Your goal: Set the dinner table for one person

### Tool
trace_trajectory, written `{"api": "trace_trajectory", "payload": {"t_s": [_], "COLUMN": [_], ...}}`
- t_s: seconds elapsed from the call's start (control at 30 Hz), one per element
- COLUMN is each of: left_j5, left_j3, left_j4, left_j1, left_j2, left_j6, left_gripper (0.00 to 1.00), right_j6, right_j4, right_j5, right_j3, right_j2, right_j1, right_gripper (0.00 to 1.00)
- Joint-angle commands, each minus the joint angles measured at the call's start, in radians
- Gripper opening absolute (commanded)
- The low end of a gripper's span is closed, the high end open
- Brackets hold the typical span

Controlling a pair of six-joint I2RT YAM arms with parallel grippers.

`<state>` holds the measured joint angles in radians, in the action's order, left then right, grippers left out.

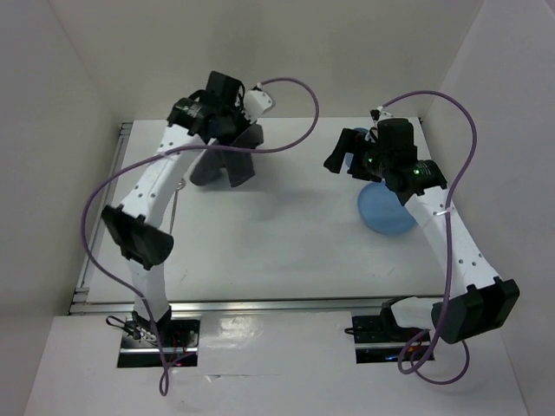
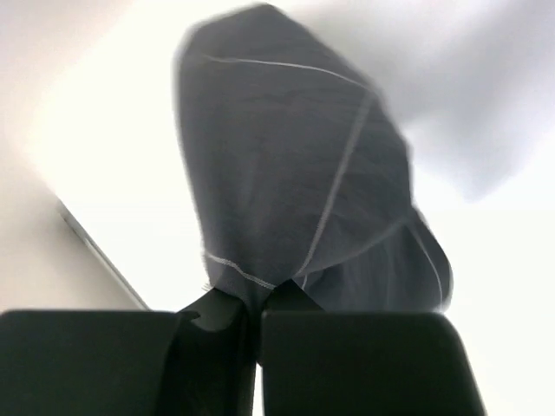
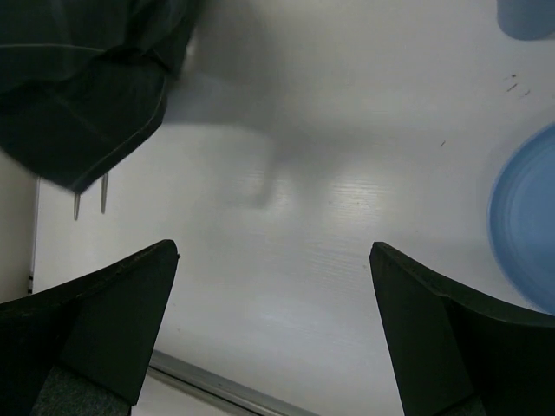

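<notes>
The dinner table (image 1: pixel 286 251) is a large white tabletop with metal rails. My left gripper (image 1: pixel 227 130) is shut on a dark grey checked cloth (image 1: pixel 227 160) and holds it bunched and hanging above the table's far left; in the left wrist view the cloth (image 2: pixel 295 173) hangs from the closed jaws of the gripper (image 2: pixel 251 299). My right gripper (image 1: pixel 341 154) is open and empty above the far middle of the table, and the right wrist view shows this gripper (image 3: pixel 273 251) over bare tabletop. A blue plate (image 1: pixel 386 212) lies at the right.
A blue cup (image 1: pixel 358 136) stands behind the right gripper, at the top right of the right wrist view (image 3: pixel 529 17). The plate (image 3: pixel 525 225) is at that view's right edge. Two thin metal tips (image 3: pixel 90 201) show below the cloth (image 3: pixel 78 87). A rail (image 1: pixel 260 304) runs along the near edge.
</notes>
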<state>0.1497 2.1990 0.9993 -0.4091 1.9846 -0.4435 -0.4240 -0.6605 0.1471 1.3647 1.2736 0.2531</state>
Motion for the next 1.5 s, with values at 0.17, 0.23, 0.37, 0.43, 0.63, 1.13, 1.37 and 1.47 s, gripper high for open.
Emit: {"api": "trace_trajectory", "payload": {"t_s": [0.17,0.23,0.37,0.43,0.63,1.13,1.37,1.47], "left_j5": [-0.196,-0.234,-0.413,-0.476,-0.331,-0.363,-0.247,-0.237], "left_j3": [-0.031,-0.105,-0.151,-0.130,-0.093,-0.488,-0.581,-0.616], "left_j4": [0.171,0.162,0.153,0.176,0.124,0.016,-0.071,-0.080], "left_j1": [-0.057,-0.057,0.024,0.065,0.157,0.303,0.303,0.303], "left_j2": [-0.228,-0.201,-0.074,0.060,0.260,0.132,0.131,0.143], "left_j6": [0.080,0.118,0.160,0.160,0.199,0.166,0.175,0.166], "left_gripper": [0.00,0.00,0.00,0.07,0.56,0.79,0.79,0.76], "right_j6": [0.044,0.044,0.054,0.065,0.094,0.085,-0.090,-0.101], "right_j4": [-0.004,0.009,0.028,0.029,-0.037,0.087,0.006,0.039], "right_j5": [-0.012,0.005,0.043,0.061,-0.009,-0.423,-0.504,-0.486], "right_j3": [-0.010,-0.021,-0.042,-0.052,-0.015,-0.046,-0.021,-0.050], "right_j2": [-0.074,-0.074,-0.042,-0.008,0.130,0.386,0.469,0.478], "right_j1": [0.021,0.021,0.021,0.021,0.119,0.730,0.735,0.726], "right_gripper": [1.00,1.00,1.00,1.00,1.00,0.88,0.77,0.77]}}
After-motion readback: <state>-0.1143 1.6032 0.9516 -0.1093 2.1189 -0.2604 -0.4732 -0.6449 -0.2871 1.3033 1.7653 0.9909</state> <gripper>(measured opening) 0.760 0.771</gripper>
